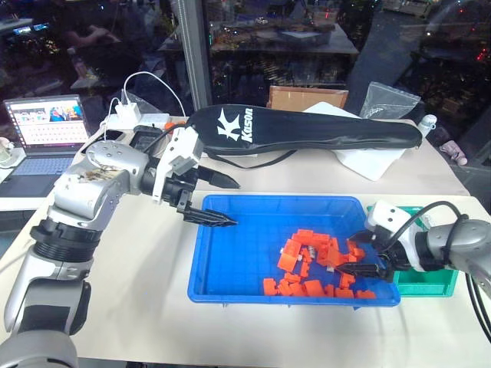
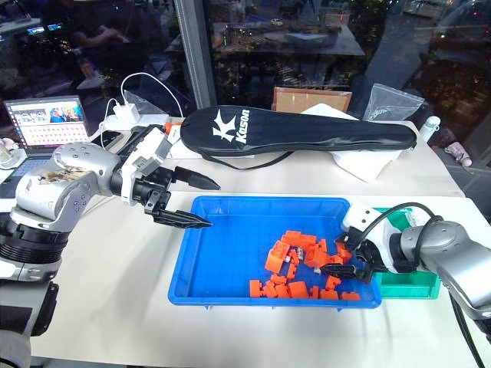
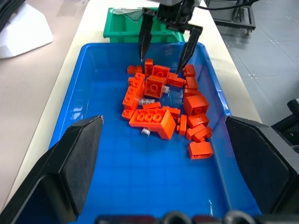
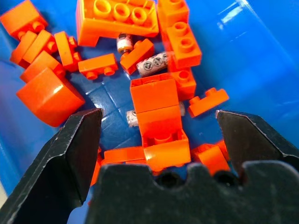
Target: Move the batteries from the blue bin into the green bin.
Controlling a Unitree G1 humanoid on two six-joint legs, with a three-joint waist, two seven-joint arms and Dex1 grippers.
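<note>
The blue bin (image 1: 230, 264) lies on the white table in front of me. A heap of orange blocks (image 1: 311, 257) fills its right half. Small silvery batteries lie among the blocks: one battery (image 4: 153, 64) sits between bricks, another (image 4: 124, 43) just beyond it, and a third (image 4: 132, 118) is half hidden under a brick. My right gripper (image 1: 349, 255) hangs open just above the heap at the bin's right end, its fingers astride the bricks. My left gripper (image 1: 224, 203) is open above the bin's far left corner, holding nothing. The green bin (image 1: 430, 285) stands against the blue bin's right side.
A black racket case (image 1: 307, 126) lies across the table behind the bins, with a white cloth (image 1: 368, 161), a cardboard box (image 1: 307, 97) and a plastic bag (image 1: 391, 100) near it. A laptop (image 1: 46, 130) and a white charger (image 1: 126, 115) with cables sit at the far left.
</note>
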